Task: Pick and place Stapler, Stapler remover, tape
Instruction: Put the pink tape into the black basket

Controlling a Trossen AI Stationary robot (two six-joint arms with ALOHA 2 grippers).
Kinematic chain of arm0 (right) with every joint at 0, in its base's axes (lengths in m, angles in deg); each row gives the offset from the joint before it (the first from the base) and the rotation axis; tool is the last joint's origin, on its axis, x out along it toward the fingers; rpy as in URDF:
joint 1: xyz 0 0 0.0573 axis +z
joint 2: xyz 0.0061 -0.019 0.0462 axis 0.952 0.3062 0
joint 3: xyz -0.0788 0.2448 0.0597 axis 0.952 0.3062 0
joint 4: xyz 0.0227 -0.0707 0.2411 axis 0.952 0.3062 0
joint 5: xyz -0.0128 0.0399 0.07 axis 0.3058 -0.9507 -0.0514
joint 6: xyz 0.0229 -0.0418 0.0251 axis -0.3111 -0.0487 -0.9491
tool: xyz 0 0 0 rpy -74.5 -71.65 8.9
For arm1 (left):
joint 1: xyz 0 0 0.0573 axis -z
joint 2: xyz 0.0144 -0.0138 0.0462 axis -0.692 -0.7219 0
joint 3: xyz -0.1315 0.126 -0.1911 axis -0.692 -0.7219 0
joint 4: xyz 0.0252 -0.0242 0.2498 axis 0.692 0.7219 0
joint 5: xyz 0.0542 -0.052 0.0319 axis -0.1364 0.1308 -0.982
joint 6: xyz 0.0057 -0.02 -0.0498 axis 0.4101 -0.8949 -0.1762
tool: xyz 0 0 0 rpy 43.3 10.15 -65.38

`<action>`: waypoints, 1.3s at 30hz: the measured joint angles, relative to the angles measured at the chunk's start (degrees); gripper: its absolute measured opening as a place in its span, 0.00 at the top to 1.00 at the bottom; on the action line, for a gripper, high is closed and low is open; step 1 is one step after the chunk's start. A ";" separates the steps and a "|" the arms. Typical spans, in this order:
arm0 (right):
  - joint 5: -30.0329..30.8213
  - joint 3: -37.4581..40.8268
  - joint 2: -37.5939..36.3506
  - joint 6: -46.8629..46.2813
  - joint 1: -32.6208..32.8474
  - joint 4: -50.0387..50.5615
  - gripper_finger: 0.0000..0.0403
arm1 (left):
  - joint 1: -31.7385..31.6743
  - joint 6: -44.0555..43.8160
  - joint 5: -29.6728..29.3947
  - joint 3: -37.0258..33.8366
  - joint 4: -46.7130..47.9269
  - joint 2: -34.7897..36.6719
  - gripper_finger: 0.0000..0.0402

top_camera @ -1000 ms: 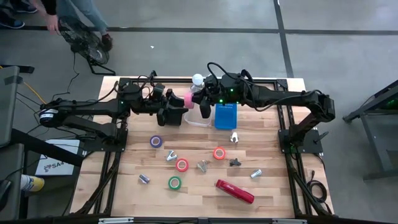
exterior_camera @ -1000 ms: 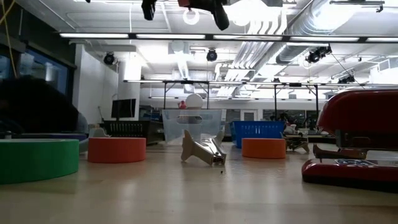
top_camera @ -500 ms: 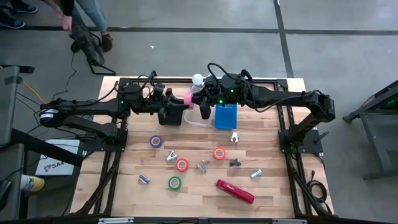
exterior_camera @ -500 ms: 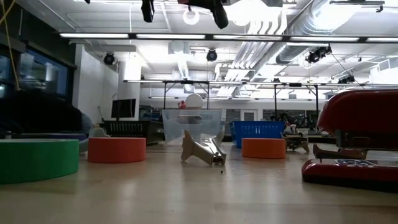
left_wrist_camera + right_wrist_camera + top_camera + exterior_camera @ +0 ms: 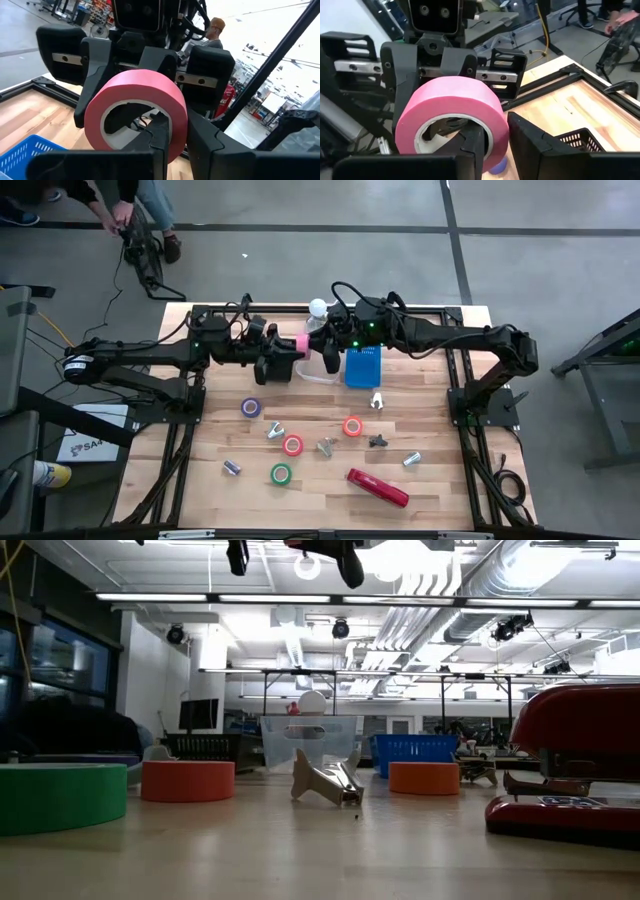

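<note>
High view: wooden table [image 5: 440, 480] with both arms meeting over its far middle, left gripper [image 5: 283, 360] and right gripper [image 5: 322, 352] facing each other with the pink tape roll [image 5: 302, 342] between them, raised above a clear bin [image 5: 312, 377]. Blue tray [image 5: 362, 367] sits just right of that bin. Red stapler [image 5: 378, 487] lies near the front edge right of centre, long axis diagonal, running from upper left to lower right in this view; which end is the nose can't be told (low view shows it only as a big red bulk at the right). Loose rolls on the table: purple tape [image 5: 250, 407] left, two red-orange rolls [image 5: 292, 445] [image 5: 352, 426] mid table, green tape [image 5: 281, 474] toward the front, all lying flat with holes up. Pink roll is held on edge, hole axis running along the line between the grippers. Left wrist view: left fingers [image 5: 162, 135] clamped across the roll's wall, one inside the pale core, one outside. Right wrist view: right fingers [image 5: 472, 142] straddle the wall the same way, narrow gap, but opening to leave the pink roll to the left gripper. Small metal pieces [image 5: 327, 446] scattered among the rolls, too small to name.
</note>
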 joint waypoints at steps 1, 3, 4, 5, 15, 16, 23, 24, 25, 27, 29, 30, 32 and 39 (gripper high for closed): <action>-0.55 0.00 -0.06 -0.03 0.00 -0.01 0.81 | 0.02 0.00 -0.01 0.00 0.02 0.00 0.91; -1.17 0.02 -0.30 -0.03 -0.02 0.15 0.80 | 0.02 0.01 0.01 0.00 0.38 0.04 0.91; -1.56 0.04 -0.47 -0.10 -0.06 0.42 0.80 | 0.02 0.00 0.00 0.00 0.50 0.04 0.91; -1.81 0.07 -0.59 -0.10 -0.07 0.48 0.79 | 0.02 0.00 -0.01 0.00 0.53 0.04 0.91; -3.94 0.13 -2.63 -0.17 -0.96 3.95 0.68 | 0.02 0.42 -2.99 0.03 3.58 0.56 0.91; -3.90 0.13 -3.19 -0.28 -1.26 4.89 0.67 | -0.01 0.42 -3.70 0.04 4.54 0.72 0.91; -3.44 0.11 -6.87 -0.36 -3.69 11.25 0.64 | -0.04 0.00 -13.20 0.04 14.98 2.70 0.91; -3.00 0.11 -7.42 -0.37 -3.96 12.70 0.64 | -0.04 -0.09 -14.79 0.04 16.28 2.76 0.91; -2.23 0.11 -7.93 -0.26 -4.22 13.81 0.64 | -0.04 -0.40 -16.24 0.06 17.77 2.90 0.91; -0.56 0.11 -8.73 0.04 -4.55 16.11 0.64 | -0.07 -1.91 -18.86 0.04 21.94 3.36 0.91; 0.96 0.11 -9.17 0.06 -4.91 17.95 0.64 | -0.07 -4.11 -21.84 0.09 25.24 3.39 0.91; 1.66 0.11 -9.17 0.06 -4.93 18.56 0.64 | -0.07 -5.57 -23.38 0.09 27.98 3.39 0.91; 1.99 0.11 -9.32 -0.06 -4.96 19.45 0.64 | -0.07 -8.86 -25.87 0.04 32.61 3.34 0.91; 2.24 0.11 -9.43 0.02 -4.90 19.69 0.64 | -4.15 -17.90 -26.35 0.04 43.67 3.06 0.91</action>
